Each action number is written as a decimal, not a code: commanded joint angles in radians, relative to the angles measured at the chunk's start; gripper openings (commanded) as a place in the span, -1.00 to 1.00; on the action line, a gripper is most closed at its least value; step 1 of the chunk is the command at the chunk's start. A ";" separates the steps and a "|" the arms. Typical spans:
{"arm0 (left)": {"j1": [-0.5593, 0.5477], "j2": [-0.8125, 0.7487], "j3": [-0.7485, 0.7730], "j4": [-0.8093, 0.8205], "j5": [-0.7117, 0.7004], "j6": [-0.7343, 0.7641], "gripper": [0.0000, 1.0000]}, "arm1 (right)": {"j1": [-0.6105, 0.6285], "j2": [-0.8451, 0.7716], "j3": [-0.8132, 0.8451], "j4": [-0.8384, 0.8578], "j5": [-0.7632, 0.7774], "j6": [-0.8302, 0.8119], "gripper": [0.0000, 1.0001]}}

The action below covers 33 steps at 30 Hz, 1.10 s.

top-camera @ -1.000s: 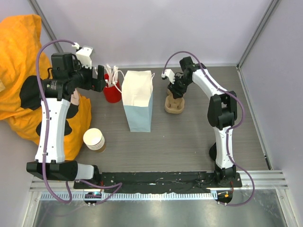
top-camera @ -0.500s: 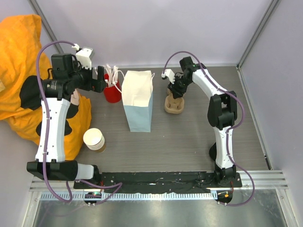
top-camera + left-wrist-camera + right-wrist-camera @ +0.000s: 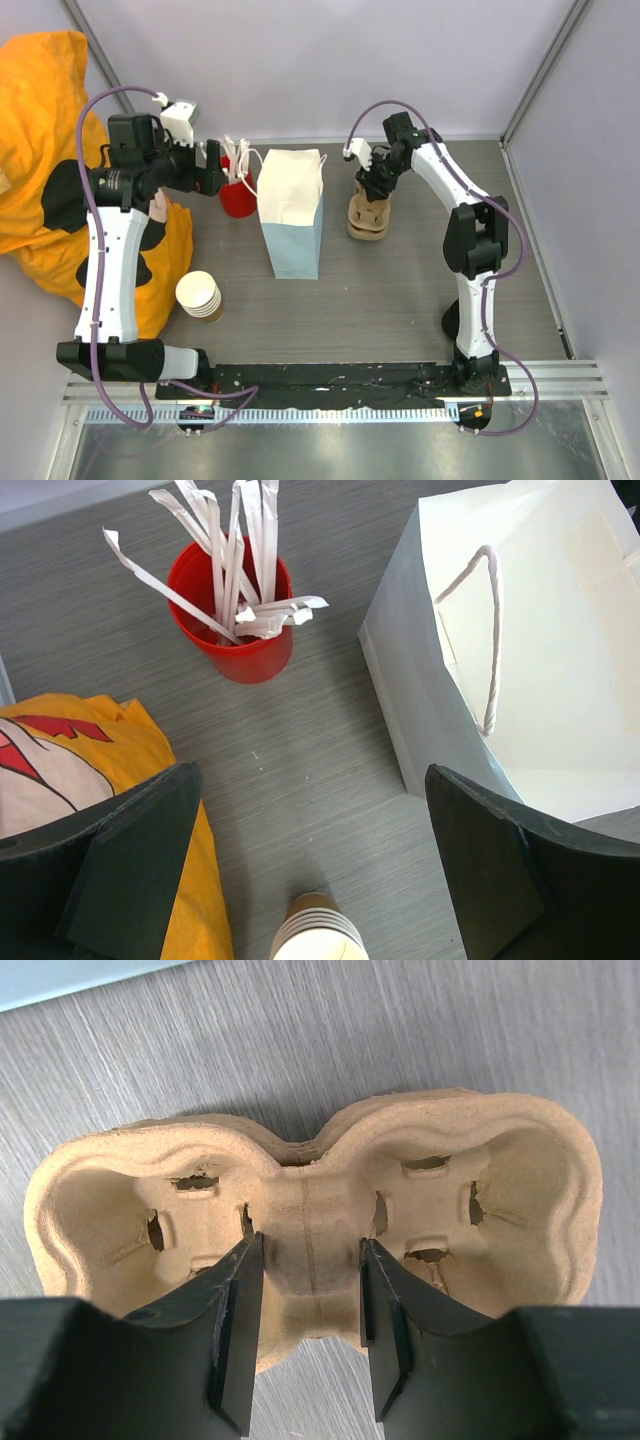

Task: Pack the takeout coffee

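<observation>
Right gripper (image 3: pixel 310 1260) pinches the middle ridge of an empty pulp cup carrier (image 3: pixel 500 1190), just beside the open paper bag (image 3: pixel 296 225). The soft ridge may crumple or slip, tilting the carrier so it snags the bag's rim or handle. No lidded takeout coffee shows in any view. Nearest, a stack of lidless cups (image 3: pixel 198 295). Farther, a red cup of straws (image 3: pixel 235 610) near the wide-open, empty left gripper (image 3: pixel 310 810). Orange cloth (image 3: pixel 40 120) lies at the left.
</observation>
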 commanded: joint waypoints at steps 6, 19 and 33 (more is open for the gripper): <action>0.009 -0.028 0.008 0.036 0.031 -0.022 0.99 | -0.003 -0.057 0.056 -0.024 -0.021 0.039 -0.46; 0.010 -0.030 0.006 0.039 0.038 -0.023 1.00 | -0.030 -0.207 0.167 0.008 -0.072 0.146 -0.50; 0.010 -0.016 0.057 0.026 0.179 -0.011 0.99 | -0.026 -0.370 0.234 0.222 -0.134 0.373 -0.51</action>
